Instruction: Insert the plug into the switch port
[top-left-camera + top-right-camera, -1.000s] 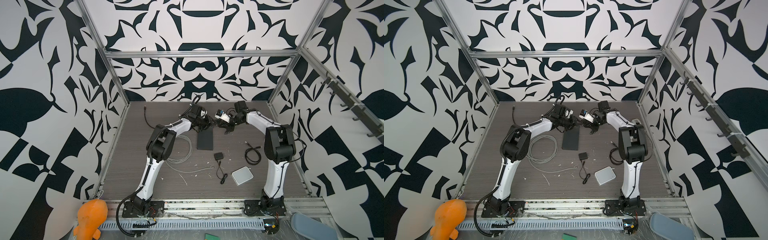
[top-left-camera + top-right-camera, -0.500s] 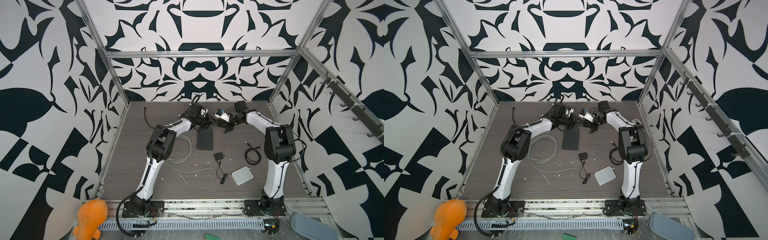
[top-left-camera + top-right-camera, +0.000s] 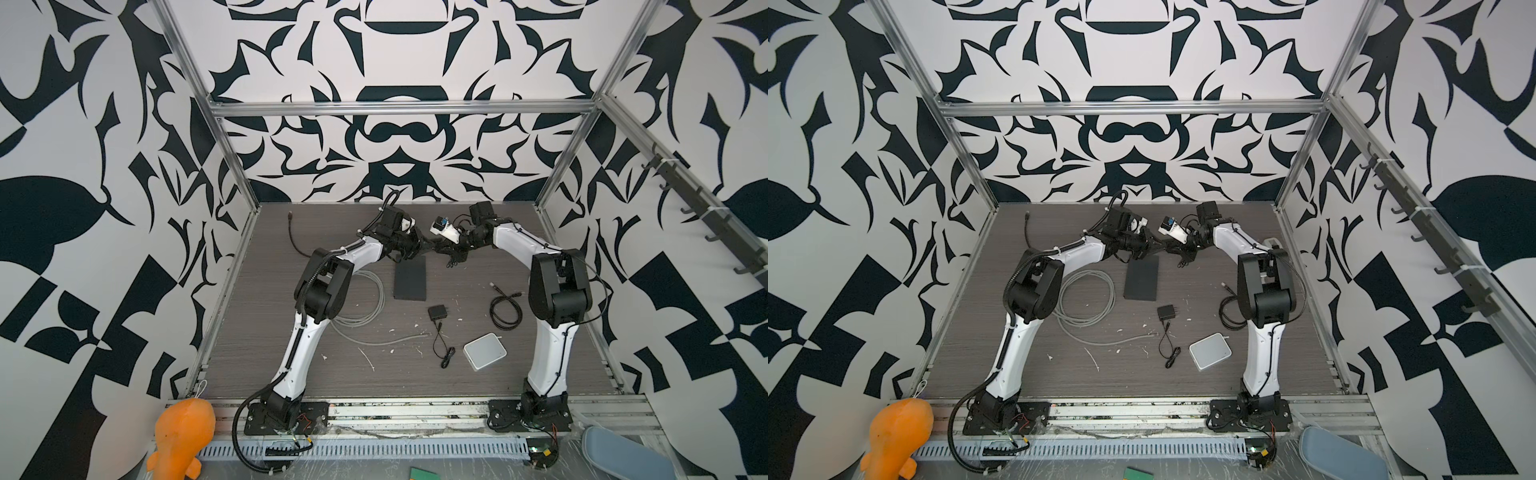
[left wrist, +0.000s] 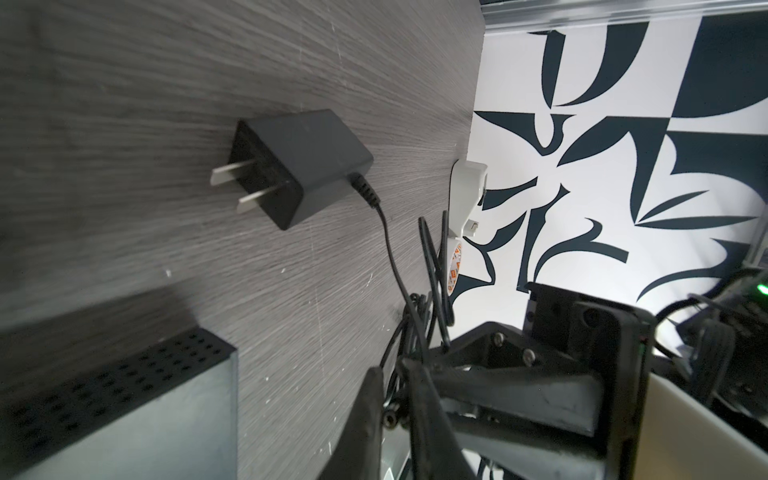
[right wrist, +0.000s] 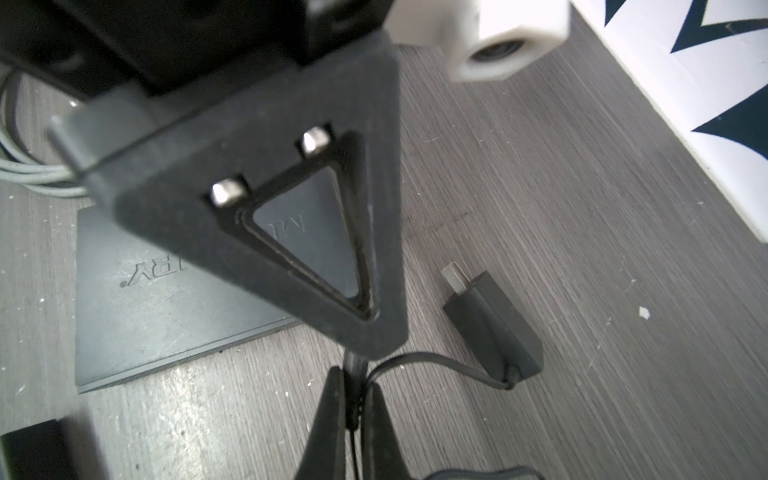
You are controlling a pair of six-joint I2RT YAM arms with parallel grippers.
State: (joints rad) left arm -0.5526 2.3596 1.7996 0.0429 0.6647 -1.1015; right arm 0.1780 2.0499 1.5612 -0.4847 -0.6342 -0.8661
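Two left fingers [image 4: 368,419] are closing around the plug [image 4: 391,417].

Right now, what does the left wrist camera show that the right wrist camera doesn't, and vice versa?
Only the left wrist view shows the vented edge of the black box and the white box. Only the right wrist view shows the lettering on the box's top, the gray cable, and the right pincer shut on a thin cord. Both show the black box, the adapter, the left pincer and the table.
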